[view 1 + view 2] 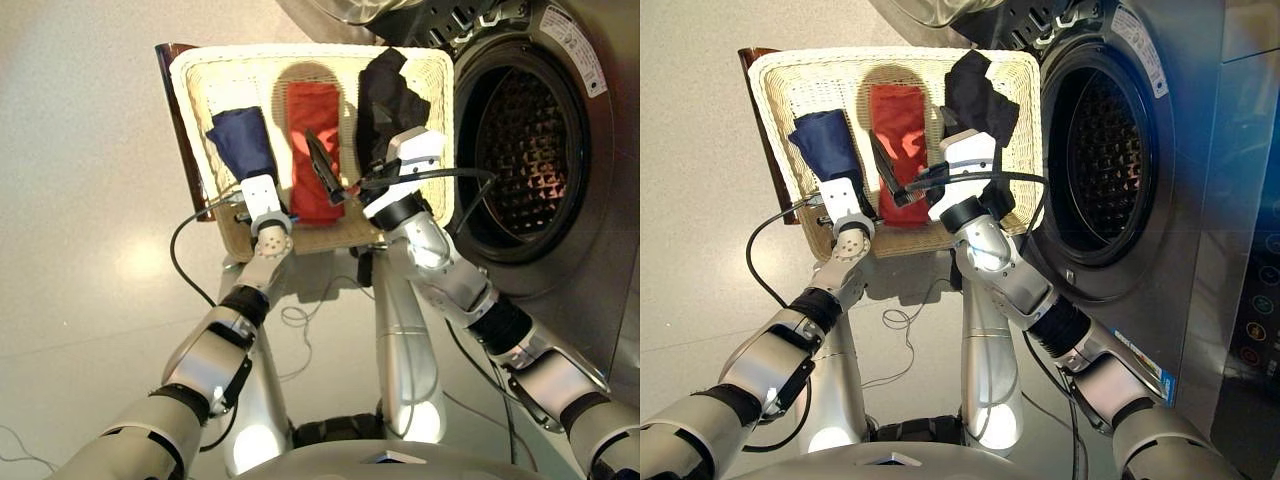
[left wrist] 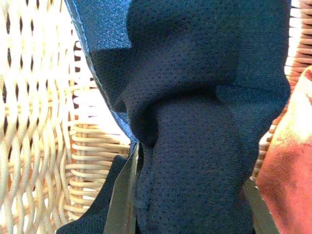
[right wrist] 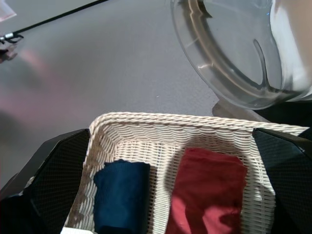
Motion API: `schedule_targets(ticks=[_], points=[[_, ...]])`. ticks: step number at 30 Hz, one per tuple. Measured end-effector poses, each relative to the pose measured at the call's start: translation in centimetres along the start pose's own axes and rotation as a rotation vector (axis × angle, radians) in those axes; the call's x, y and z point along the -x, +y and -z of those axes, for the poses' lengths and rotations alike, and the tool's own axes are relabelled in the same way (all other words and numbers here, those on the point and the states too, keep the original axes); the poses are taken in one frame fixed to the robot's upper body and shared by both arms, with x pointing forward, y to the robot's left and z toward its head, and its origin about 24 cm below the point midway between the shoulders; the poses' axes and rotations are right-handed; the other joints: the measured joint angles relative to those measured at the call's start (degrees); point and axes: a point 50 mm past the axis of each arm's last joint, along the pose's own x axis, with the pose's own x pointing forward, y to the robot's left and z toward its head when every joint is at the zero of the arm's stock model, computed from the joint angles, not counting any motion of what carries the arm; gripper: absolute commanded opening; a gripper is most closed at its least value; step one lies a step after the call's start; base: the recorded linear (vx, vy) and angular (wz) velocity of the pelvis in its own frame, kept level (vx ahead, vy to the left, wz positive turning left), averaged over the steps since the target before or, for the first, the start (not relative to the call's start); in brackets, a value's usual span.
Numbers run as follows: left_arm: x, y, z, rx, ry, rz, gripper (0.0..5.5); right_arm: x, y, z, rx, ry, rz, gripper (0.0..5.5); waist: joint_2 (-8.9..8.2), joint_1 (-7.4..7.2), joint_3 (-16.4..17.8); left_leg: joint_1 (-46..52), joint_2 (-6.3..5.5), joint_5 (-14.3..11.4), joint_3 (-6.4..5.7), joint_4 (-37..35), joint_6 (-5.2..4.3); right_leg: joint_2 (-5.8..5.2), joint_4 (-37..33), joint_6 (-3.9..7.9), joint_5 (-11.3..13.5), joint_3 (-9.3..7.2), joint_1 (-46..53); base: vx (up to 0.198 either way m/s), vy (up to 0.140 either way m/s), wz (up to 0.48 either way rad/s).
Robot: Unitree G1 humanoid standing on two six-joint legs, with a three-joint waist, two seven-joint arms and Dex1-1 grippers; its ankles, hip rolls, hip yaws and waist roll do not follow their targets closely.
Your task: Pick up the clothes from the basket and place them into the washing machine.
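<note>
The cream wicker basket holds three clothes side by side: a navy blue piece on the left, a red one in the middle and a black one on the right. My left gripper sits at the navy piece's near end. In the left wrist view the navy cloth bunches between its fingers, which are shut on it. My right gripper hovers open above the red cloth, holding nothing. The washing machine stands to the right with its drum exposed.
The washer's round glass door is swung open beyond the basket's far right corner. A black cable loops from my left wrist over the floor. The basket's dark brown edge shows on its left side.
</note>
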Motion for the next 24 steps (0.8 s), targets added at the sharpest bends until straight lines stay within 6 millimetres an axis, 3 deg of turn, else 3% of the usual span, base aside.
schedule_targets(ticks=[5, 9, 13, 16, 21, 24], points=[[1.1, 0.0, 0.9, 0.025, 0.001, 0.052, 0.0, 0.9, -0.3, 0.7, -0.015, 0.029, 0.016, 5.5, -0.18, 0.1, 0.01, 2.34, -0.34, -0.12, 0.17, -1.57, -0.14, -0.09, -0.44, -0.02, -0.1, 0.03, 2.03, 0.0, 0.0, 0.0], [2.8, 0.5, 1.0, 0.033, -0.042, 0.115, 0.0, 2.5, -1.2, 1.8, -0.032, 0.075, 0.082, 5.5, -0.17, 0.58, 0.0, 5.74, -0.78, 1.56, 0.84, -5.69, -0.36, -0.25, -2.83, -0.19, 0.39, -0.07, 4.4, 0.0, 0.0, 0.0], [4.5, 1.6, -1.6, -0.019, -0.222, 0.196, 0.0, 3.3, -3.2, 1.4, -0.006, 0.071, 0.157, 5.5, -0.09, 1.84, 0.04, 9.44, -1.48, 4.17, 1.1, -12.06, -0.74, -0.19, -6.73, -0.35, 1.59, -0.33, 6.73, 0.029, 0.006, -0.002], [5.0, 2.7, -3.1, -0.165, -0.356, 0.216, 0.0, 3.6, -4.1, 1.1, 0.005, 0.067, 0.172, 5.5, 0.09, 2.76, 0.05, 13.78, -1.64, 5.15, 1.15, -15.57, -0.93, -0.14, -9.93, -0.27, 2.07, -1.24, 11.29, 0.06, 0.014, 0.039], [6.4, 3.1, -6.0, -0.296, -0.554, 0.309, 0.0, 3.2, -3.6, -0.2, -0.087, 0.041, 0.081, 5.5, 0.65, 3.9, 0.12, 19.03, -2.81, 5.72, 1.18, -19.08, -0.67, -0.97, -13.75, 0.6, 2.52, -1.84, 17.15, 0.064, 0.021, 0.084], [7.0, 2.9, -6.6, -0.36, -0.606, 0.376, 0.0, 2.7, -3.1, -0.5, -0.126, 0.048, 0.018, 5.5, 1.16, 4.62, 0.09, 23.71, -3.51, 5.89, 1.38, -21.24, -0.42, -1.42, -16.75, 1.35, 3.05, -1.88, 22.28, 0.081, 0.054, 0.04]])
